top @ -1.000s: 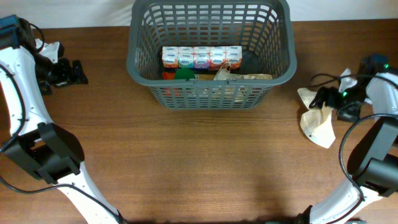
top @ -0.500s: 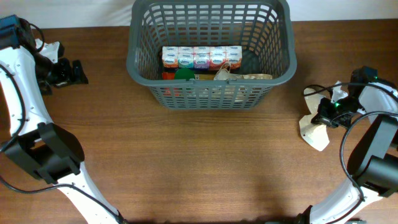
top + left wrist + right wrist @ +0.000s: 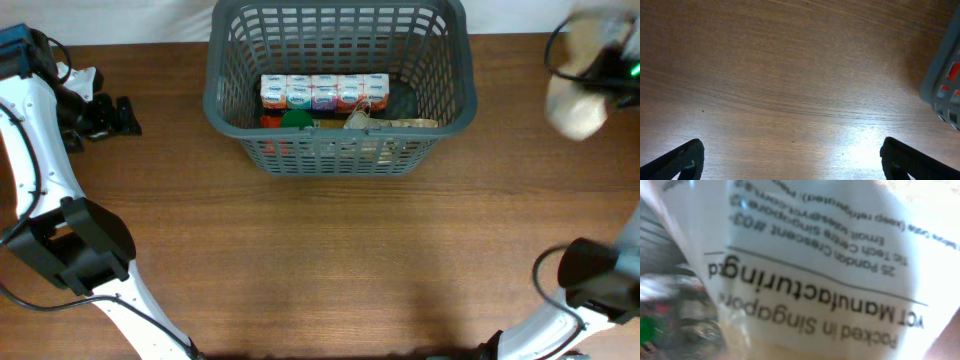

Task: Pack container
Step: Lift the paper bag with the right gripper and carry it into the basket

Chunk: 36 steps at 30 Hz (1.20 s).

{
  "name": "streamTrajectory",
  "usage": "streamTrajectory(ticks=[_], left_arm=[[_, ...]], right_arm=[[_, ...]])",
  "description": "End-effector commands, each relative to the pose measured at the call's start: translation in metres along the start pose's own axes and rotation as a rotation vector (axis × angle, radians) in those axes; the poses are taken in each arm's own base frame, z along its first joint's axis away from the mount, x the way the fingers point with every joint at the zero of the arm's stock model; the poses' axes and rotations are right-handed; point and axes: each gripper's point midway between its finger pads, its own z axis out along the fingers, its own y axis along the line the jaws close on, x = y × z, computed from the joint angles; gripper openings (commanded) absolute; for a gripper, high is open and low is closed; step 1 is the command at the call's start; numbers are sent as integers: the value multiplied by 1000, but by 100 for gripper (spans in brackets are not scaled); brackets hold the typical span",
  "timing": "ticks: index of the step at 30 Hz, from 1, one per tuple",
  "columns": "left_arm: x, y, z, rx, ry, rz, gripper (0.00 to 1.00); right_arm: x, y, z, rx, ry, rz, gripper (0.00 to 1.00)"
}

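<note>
we see the right pincer [image 3: 606, 72] clamped on a pale bag [image 3: 577, 108], right of the container [image 3: 340, 152]; the left pincer [image 3: 127, 116] stands apart over the tabletop [image 3: 320, 260].

right claw [image 3: 606, 72] gripping blurred pale packet [image 3: 577, 106], right of container [image 3: 340, 156].

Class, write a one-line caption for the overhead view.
Right gripper holds a pale packet beside the partly filled container.

my left gripper [image 3: 134, 115] sat left of the basket [image 3: 212, 96], a packet [image 3: 577, 108] hung right of it, cartons [image 3: 323, 92] lined up inside.
</note>
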Motion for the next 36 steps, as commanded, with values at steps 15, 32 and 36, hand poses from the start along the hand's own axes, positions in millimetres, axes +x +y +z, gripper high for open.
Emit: streamTrajectory(ticks=[15, 32, 36], left_arm=[[1, 3, 3, 0, 10, -15, 99], [1, 3, 3, 0, 10, -15, 99], [1, 3, 3, 0, 10, -15, 99]], right_arm=[[31, 304, -37, -447, -149, -573, 4], [128, 330, 169, -391, 309, -603, 4], [139, 325, 178, -378, 357, -598, 53]])
